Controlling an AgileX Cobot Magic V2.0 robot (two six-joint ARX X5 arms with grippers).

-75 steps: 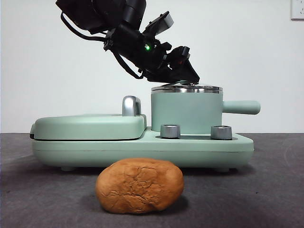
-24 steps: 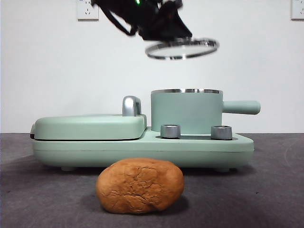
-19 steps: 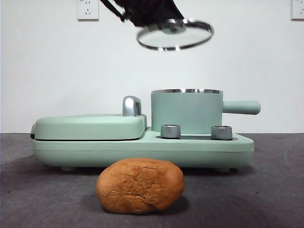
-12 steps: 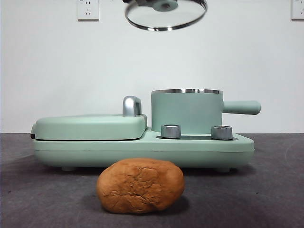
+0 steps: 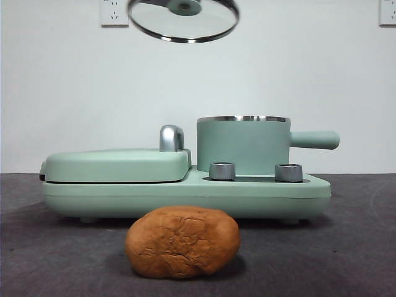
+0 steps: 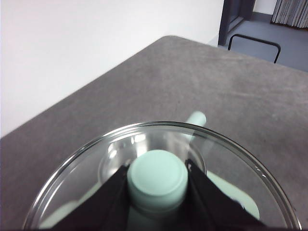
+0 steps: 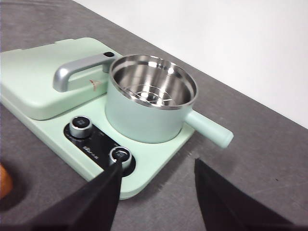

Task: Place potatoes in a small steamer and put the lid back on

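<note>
The orange-brown, cracked potato point(image 5: 183, 242) lies on the dark table in front of the appliance; its edge shows at the side of the right wrist view point(image 7: 4, 180). The mint-green small steamer point(image 5: 243, 143) stands uncovered on the appliance base, its steel inside bare point(image 7: 151, 86). High at the top of the front view hangs the clear glass lid point(image 5: 183, 21), tilted. My left gripper point(image 6: 157, 180) is shut on the lid's mint-green knob point(image 6: 157, 179). My right gripper point(image 7: 156, 185) is open, hovering above the table near the steamer's control side.
The mint-green appliance base point(image 5: 185, 193) carries a flat griddle cover point(image 5: 114, 164) with a steel handle point(image 5: 171, 137) and two steel dials point(image 5: 222, 171). The steamer's straight handle point(image 5: 314, 139) sticks out to the right. A wall stands behind the table.
The lid has risen from the steamer's rim, then drifted left and higher, held by my left gripper. The arm has left the front view. Potato and steamer have not moved.
</note>
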